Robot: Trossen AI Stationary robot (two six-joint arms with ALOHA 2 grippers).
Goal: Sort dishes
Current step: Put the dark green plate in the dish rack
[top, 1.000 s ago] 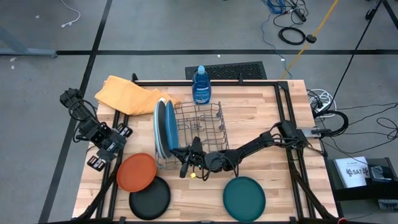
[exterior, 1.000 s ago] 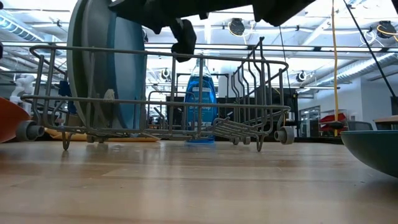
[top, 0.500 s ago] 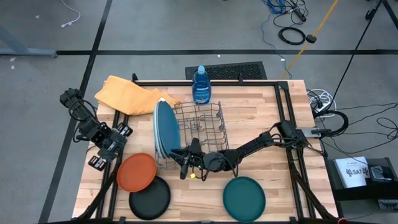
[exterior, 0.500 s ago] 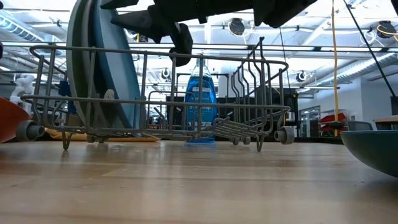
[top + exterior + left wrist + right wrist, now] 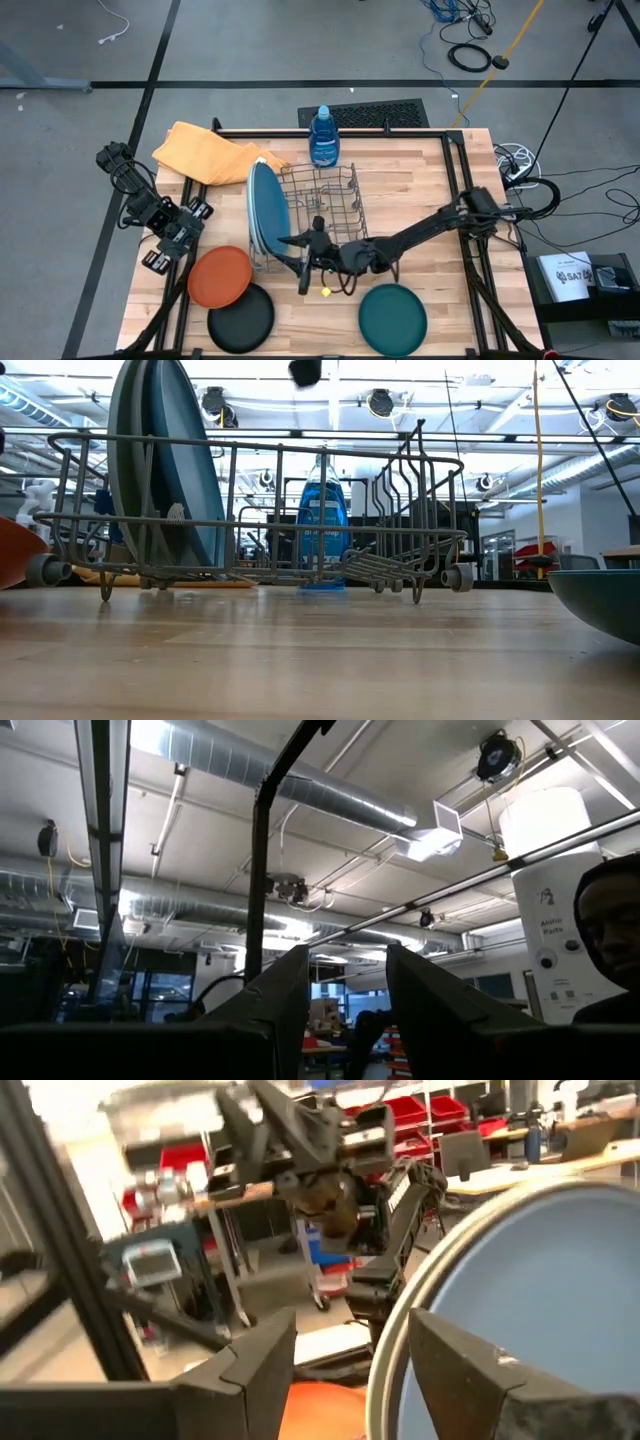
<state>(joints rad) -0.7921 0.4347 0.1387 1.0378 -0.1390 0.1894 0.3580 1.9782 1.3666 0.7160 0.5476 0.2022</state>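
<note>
The blue plate (image 5: 270,205) stands on edge at the left end of the wire rack (image 5: 325,205), tilted against the grey plate (image 5: 125,470) and light blue plate (image 5: 251,215) behind it. The right tool (image 5: 300,262), fingers spread and empty, has lifted and drawn back from the blue plate since a moment ago. The left tool (image 5: 340,1010), spread, waits above the desk, just inside its left edge.

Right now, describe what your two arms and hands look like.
Both arms are dark, nearly black, jointed links with black cabling along them. The left hand has two dark fingers with pale patches by its fingertips. The right hand has two dark fingers too; in its wrist view they show as broad, flat, angular black fingers.
</note>
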